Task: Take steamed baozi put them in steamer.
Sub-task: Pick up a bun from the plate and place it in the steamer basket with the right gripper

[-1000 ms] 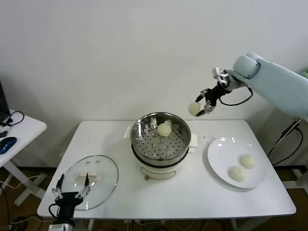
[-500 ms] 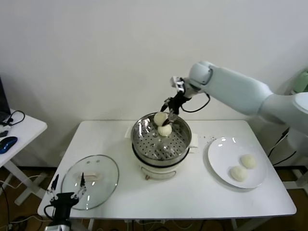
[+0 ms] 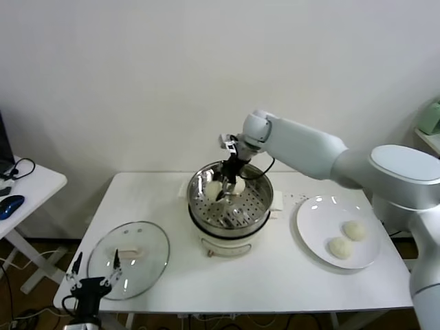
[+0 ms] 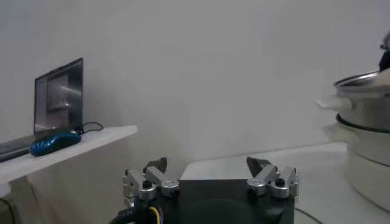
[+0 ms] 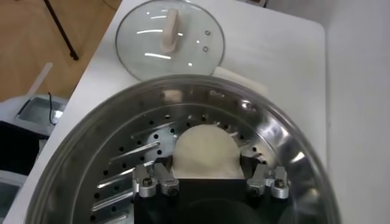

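Observation:
My right gripper (image 3: 219, 190) reaches down into the steamer (image 3: 230, 218), a shiny steel pot on a cream-white base. It is spread wide around a cream-white baozi (image 3: 214, 189), held low over the perforated tray. In the right wrist view the baozi (image 5: 204, 151) sits between the fingers of the right gripper (image 5: 207, 165). A second baozi (image 3: 238, 185) lies in the steamer, partly behind the gripper. Two more baozi (image 3: 355, 230) (image 3: 339, 247) lie on the white plate (image 3: 316, 218). My left gripper (image 3: 93, 282) is parked low at the table's front left, open and empty (image 4: 207, 164).
The glass lid (image 3: 129, 258) lies flat on the table's front left, also in the right wrist view (image 5: 169, 39). A side table with a blue mouse (image 4: 53, 142) and a laptop (image 4: 58, 96) stands to the left. The steamer's side shows in the left wrist view (image 4: 365, 140).
My right arm swung left from above the plate side, carrying the baozi over the steamer rim, then lowered it into the pot. The left gripper stayed low at the front left.

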You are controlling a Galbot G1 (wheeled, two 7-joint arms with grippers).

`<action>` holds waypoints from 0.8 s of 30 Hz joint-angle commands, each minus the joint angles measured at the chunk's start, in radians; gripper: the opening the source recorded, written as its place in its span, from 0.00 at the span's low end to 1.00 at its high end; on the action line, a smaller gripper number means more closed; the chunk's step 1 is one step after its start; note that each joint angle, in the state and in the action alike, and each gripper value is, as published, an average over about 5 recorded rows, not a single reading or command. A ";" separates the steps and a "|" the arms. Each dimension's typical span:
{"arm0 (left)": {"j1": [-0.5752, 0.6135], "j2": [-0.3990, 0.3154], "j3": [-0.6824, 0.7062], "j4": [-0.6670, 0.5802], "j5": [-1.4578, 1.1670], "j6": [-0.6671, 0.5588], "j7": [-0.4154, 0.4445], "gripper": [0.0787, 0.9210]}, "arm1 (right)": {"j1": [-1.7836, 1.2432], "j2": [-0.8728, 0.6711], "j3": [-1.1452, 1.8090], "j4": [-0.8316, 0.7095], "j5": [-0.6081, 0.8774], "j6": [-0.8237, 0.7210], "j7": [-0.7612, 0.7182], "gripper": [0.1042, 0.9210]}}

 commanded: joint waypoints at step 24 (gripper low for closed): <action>-0.003 -0.007 0.002 0.017 -0.023 0.004 0.001 0.88 | -0.037 0.024 -0.013 -0.006 -0.024 0.003 0.011 0.77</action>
